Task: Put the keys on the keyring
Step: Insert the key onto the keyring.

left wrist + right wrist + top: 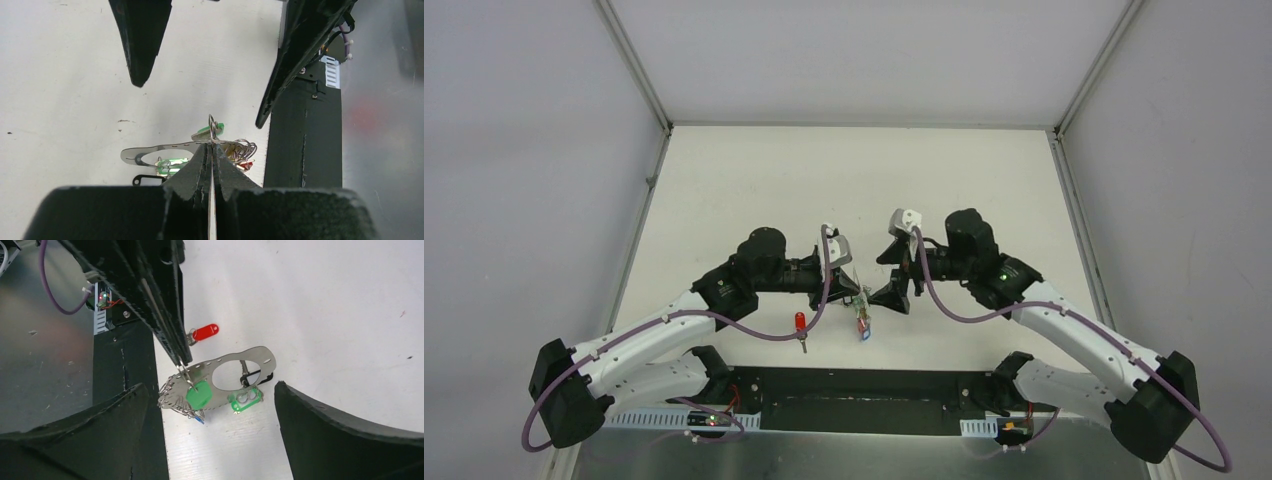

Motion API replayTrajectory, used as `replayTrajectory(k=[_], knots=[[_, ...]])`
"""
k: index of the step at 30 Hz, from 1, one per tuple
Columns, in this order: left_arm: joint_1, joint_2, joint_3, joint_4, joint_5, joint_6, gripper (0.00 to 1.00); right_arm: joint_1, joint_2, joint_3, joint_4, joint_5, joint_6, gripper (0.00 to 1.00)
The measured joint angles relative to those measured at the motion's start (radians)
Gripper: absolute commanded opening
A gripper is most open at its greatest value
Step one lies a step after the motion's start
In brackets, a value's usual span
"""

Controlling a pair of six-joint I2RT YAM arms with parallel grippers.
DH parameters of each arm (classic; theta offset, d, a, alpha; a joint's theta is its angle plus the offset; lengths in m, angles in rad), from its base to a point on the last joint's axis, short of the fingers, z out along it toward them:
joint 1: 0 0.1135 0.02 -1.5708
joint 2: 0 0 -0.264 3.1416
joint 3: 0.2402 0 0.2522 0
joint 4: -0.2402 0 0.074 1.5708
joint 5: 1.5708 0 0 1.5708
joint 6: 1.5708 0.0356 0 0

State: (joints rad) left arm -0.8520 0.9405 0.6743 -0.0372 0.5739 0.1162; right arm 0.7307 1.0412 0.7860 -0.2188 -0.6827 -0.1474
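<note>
The keyring [252,356], a flat grey metal oval loop, hangs tilted from my left gripper [212,145], which is shut on its edge by a small wire ring. A green-headed key [200,395] dangles from that ring, and a green tag [246,400] hangs under the loop. A red-headed key [800,322] lies on the table to the left, apart from the keyring [862,322]. My right gripper [880,278] stands open just right of the keyring, its fingers [340,435] wide on either side and touching nothing.
A cluster of thin wire rings [245,150] hangs at the keyring's near end. The black base plate [864,385] runs along the table's near edge, in front of the keyring. Grey walls enclose the white table [854,180] on three sides.
</note>
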Motion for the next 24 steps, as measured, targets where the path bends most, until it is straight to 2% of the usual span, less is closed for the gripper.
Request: replayTrajectory(k=[5,11,13,21,24], knots=[[0.000,0.000,0.000,0.000,0.000,0.000,0.00,0.000,-0.110,-0.062,0.081,-0.003,0.001,1.00],[0.000,-0.006,0.000,0.000,0.002,0.002,0.00,-0.002,-0.148,-0.113,0.185,-0.050,0.027,0.98],[0.000,-0.015,0.000,0.000,0.005,0.005,0.00,-0.006,-0.149,-0.125,0.219,-0.091,0.032,0.92],[0.000,-0.039,0.000,0.000,0.035,0.008,0.00,-0.048,-0.148,-0.130,0.307,-0.250,0.042,0.45],[-0.006,-0.040,0.000,0.000,0.039,0.008,0.00,-0.064,-0.139,-0.130,0.339,-0.294,0.048,0.42]])
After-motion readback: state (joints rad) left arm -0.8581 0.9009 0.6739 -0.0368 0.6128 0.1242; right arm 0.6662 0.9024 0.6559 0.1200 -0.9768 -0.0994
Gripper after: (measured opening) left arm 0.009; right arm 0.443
